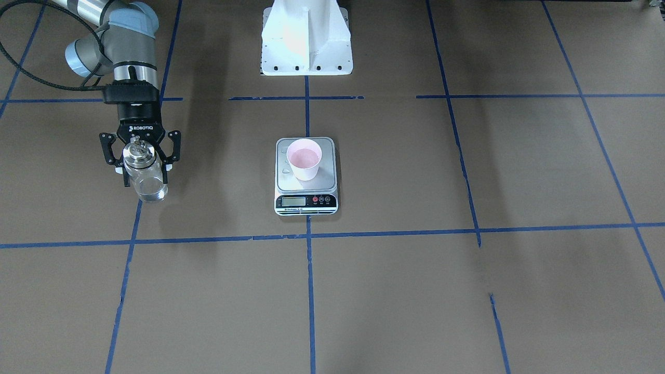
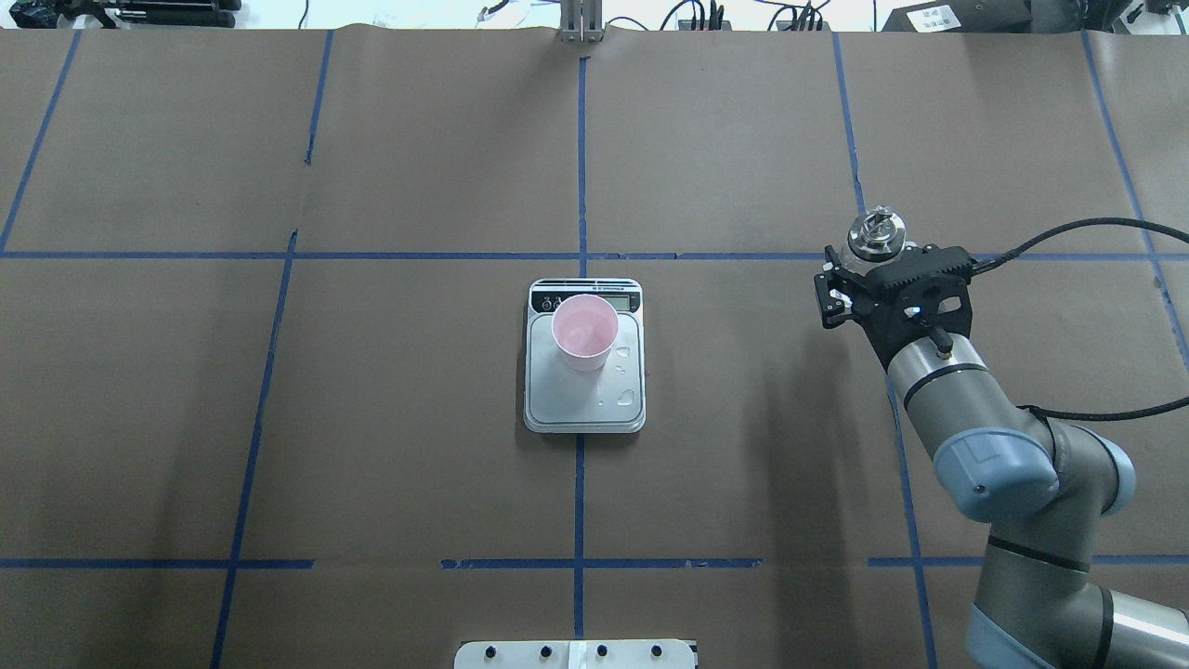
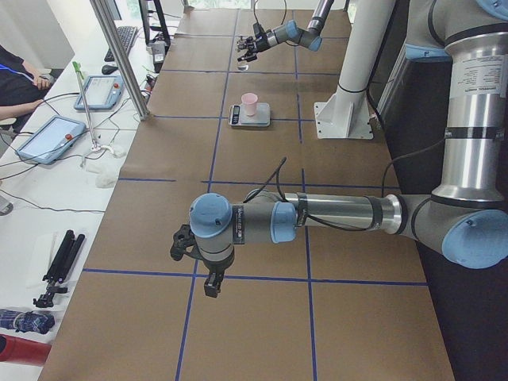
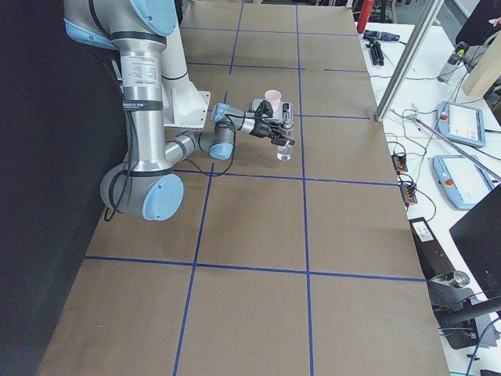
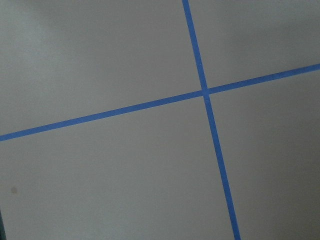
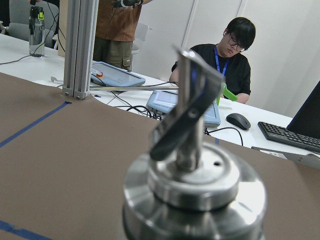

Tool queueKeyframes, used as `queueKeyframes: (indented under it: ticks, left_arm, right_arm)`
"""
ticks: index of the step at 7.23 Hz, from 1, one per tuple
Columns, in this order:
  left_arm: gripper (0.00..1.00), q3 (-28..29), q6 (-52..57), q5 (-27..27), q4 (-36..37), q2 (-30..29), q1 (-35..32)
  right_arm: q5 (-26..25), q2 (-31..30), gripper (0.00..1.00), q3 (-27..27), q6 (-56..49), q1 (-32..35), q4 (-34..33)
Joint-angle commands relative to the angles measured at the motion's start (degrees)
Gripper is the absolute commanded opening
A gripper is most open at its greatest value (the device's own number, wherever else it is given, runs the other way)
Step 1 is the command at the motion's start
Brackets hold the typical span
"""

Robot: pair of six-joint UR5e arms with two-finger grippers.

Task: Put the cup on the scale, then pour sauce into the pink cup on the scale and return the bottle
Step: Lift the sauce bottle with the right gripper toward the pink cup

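Observation:
The pale pink cup stands upright on the steel platform of the scale, with liquid inside; it also shows in the overhead view. A few droplets lie on the scale beside the cup. My right gripper is shut around the clear glass bottle, which is held up off the table, well to the cup's side. Its metal spout cap fills the right wrist view. My left gripper hangs over bare table far from the scale; it is open.
The white robot base mount stands behind the scale. Blue tape lines grid the brown table. Beyond the far edge sit a post, tablets, and seated operators.

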Motion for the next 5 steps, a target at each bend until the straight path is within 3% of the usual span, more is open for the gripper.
queueKeyframes:
  ticks: [1,2,5]
  left_arm:
    - [1.0,0.0,0.0,-0.2,0.1,0.1,0.0]
    - [1.0,-0.1,0.0,-0.2,0.1,0.1,0.0]
    - [1.0,-0.2,0.1,-0.2,0.1,0.1,0.0]
  right_arm:
    - [1.2,6.6,0.0,1.3,-2.7,1.7,-12.1]
    - [0.7,10.3,0.0,2.5,-2.8,1.7,-21.0]
    - [-13.5,18.6,0.0,2.2,-3.0,-3.3,-45.3]
